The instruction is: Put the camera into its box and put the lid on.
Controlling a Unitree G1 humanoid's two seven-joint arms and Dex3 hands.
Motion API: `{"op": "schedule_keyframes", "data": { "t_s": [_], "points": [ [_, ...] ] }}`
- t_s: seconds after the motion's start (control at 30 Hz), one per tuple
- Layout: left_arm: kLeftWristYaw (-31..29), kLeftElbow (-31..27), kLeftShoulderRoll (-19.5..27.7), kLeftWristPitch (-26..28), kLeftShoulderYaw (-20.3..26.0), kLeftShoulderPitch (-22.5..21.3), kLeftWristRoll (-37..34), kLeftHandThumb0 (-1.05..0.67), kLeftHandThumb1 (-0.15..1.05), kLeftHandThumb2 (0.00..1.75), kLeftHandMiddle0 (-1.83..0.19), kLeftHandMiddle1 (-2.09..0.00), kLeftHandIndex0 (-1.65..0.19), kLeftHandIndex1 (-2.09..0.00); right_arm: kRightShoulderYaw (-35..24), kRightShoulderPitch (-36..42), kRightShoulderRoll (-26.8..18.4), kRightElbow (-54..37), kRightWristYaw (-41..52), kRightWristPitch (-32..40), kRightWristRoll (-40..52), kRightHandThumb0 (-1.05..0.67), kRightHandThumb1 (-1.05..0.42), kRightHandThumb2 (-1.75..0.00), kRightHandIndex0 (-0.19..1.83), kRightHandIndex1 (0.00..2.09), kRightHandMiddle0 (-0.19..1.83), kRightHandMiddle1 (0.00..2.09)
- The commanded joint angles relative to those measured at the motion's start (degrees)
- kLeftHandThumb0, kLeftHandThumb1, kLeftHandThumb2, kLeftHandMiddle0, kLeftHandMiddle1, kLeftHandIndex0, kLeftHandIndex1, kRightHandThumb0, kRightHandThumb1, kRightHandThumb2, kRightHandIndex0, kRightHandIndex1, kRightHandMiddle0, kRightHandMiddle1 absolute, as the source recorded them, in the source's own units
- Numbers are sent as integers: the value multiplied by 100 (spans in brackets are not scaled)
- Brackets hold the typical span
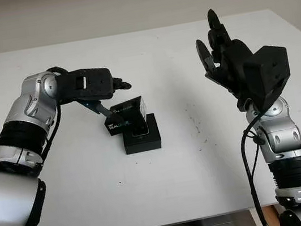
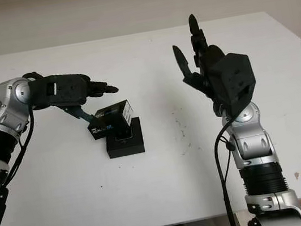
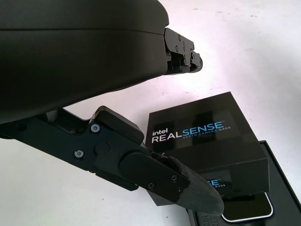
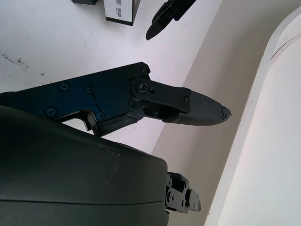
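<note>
Black lid (image 1: 126, 115) lies tilted, askew across the open box (image 1: 143, 137).

From my seat at the controls, the table (image 1: 168, 190) spreads across the head view with the box base (image 1: 141, 135) lying a little left of its centre. The lid (image 1: 126, 115) sits tilted over the base's far left corner, leaning partly on it and overhanging toward the left. In the left wrist view I see the camera (image 3: 248, 211) lying inside the base, just under the lid's raised edge. My left hand (image 1: 95, 82) is just behind and left of the lid, one finger (image 3: 188, 186) against the lid's side. My right hand (image 1: 228, 57) hangs open above the table's right half, well apart from the box.
</note>
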Motion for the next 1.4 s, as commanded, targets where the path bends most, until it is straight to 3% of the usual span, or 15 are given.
{"op": "schedule_keyframes", "data": {
  "t_s": [0.0,0.7,0.93,1.03,1.13,1.27,1.37],
  "points": [
    [56,-8,-32,-47,-37,42,3,-84,90,6,-10,-9,-8,-13,-18,-39,-39,-138,-10,57,26,-65,-105,-62,-19,5,-19,4],
    [113,-114,-191,53,-246,231,234,-89,90,5,-16,-8,-13,-14,-44,6,-42,-182,14,24,95,-64,-105,-62,-19,4,-19,4],
    [260,-342,-182,172,-341,377,411,-87,91,6,-36,-19,-24,-20,-22,-8,-49,-168,-8,44,59,-65,-105,-62,-19,4,-19,4],
    [437,-407,-160,92,-330,455,427,-82,99,6,-19,-74,-23,-46,-22,-16,-29,-145,-2,1,74,-65,-105,-62,-19,4,-19,4],
    [664,-454,-166,-24,-253,540,351,-66,104,13,-21,-99,-12,-104,-7,-33,-27,-136,-4,35,64,-66,-105,-62,-19,4,-19,3],
    [857,-547,-182,-107,-210,606,275,-51,105,29,-2,-174,1,-168,8,-32,-24,-109,-27,-34,24,-66,-105,-63,-19,5,-19,4],
    [973,-538,-193,-287,-165,639,176,-44,105,38,0,-180,6,-172,-2,-23,-9,-92,-32,-93,33,-66,-105,-62,-18,5,-19,4]
  ]
}}
